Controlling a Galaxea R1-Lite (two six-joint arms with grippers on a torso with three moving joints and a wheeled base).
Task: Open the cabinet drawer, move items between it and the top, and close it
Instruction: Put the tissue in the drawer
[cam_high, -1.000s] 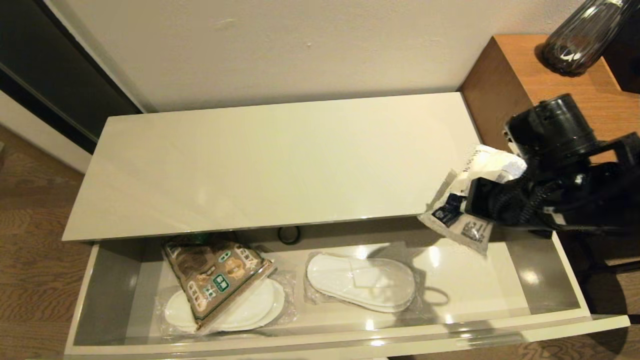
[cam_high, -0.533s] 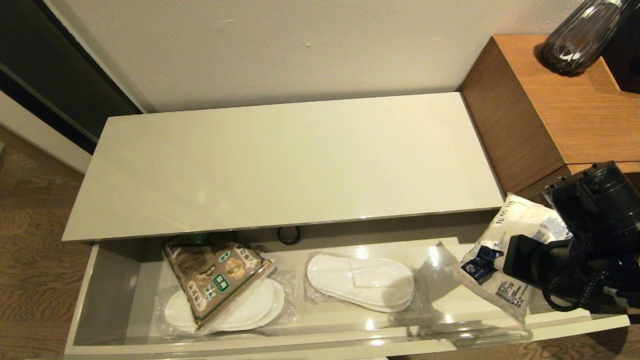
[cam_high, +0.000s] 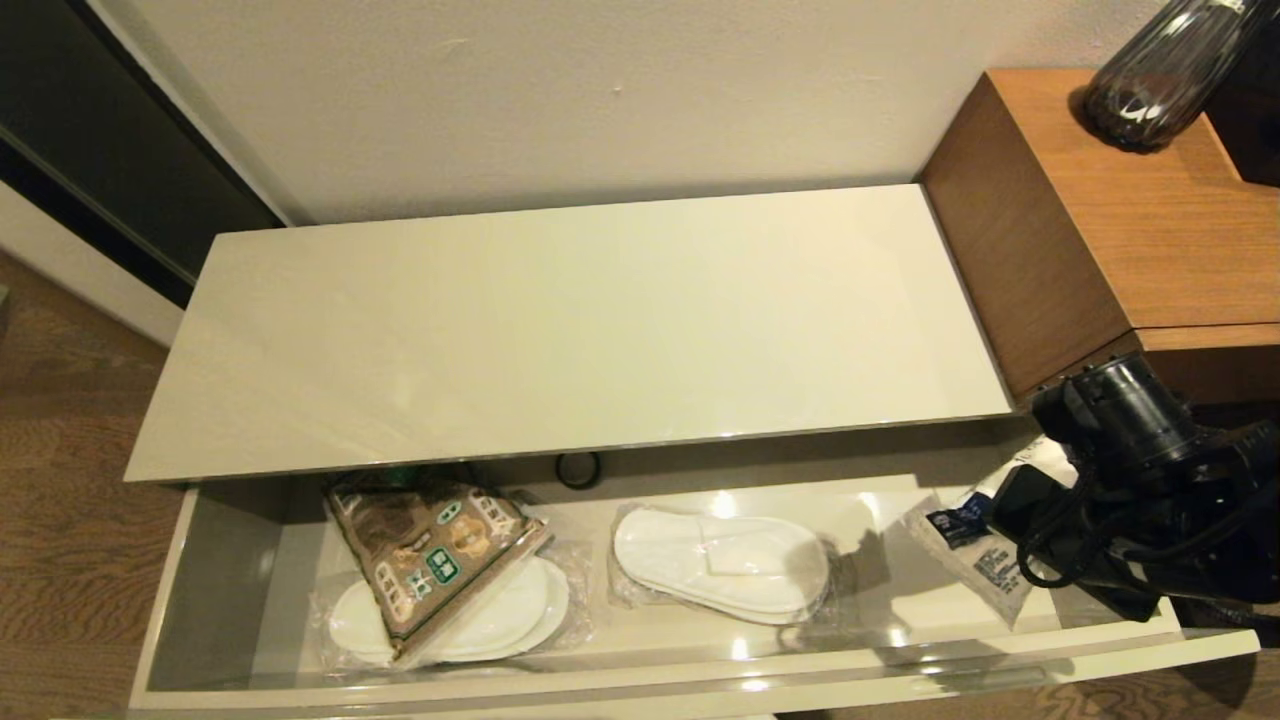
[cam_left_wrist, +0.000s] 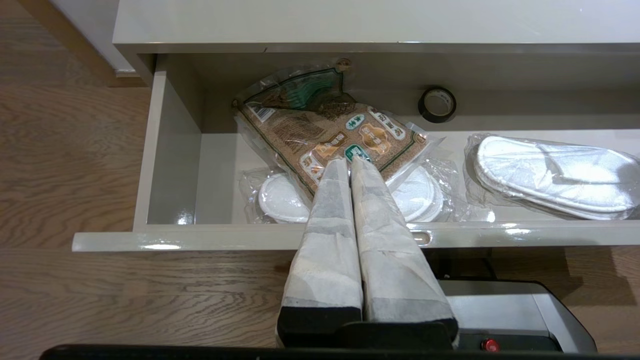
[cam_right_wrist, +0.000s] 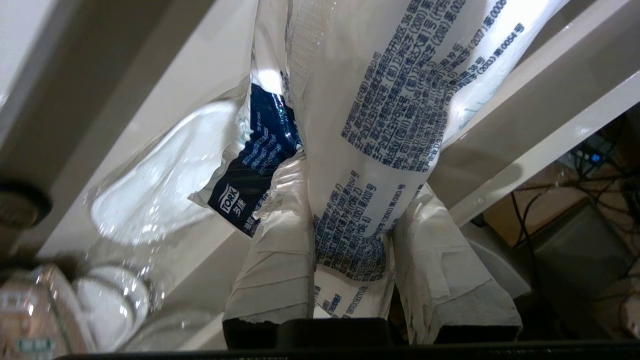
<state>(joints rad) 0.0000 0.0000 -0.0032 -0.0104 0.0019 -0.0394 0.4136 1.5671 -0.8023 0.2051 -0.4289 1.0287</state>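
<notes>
The cabinet drawer (cam_high: 650, 690) stands pulled out below the bare top (cam_high: 560, 330). In it lie a brown-and-green snack bag (cam_high: 430, 550) over one wrapped slipper pair (cam_high: 505, 620), a second slipper pair (cam_high: 720, 565), and a black tape roll (cam_high: 579, 468) at the back. My right gripper (cam_right_wrist: 355, 180) is shut on the white tissue pack (cam_high: 975, 555), holding it low over the drawer's right end. My left gripper (cam_left_wrist: 348, 161) is shut with nothing in it, hovering in front of the drawer's left half, near the snack bag (cam_left_wrist: 330, 135).
A taller brown wooden side table (cam_high: 1100, 200) with a dark glass vase (cam_high: 1150, 80) stands right of the cabinet. The wall runs behind it. Wooden floor (cam_high: 60, 520) lies to the left and in front.
My right gripper has carried the tissue pack from beside the top's right edge, forward and down into the right end of the drawer. The left gripper stayed shut.
</notes>
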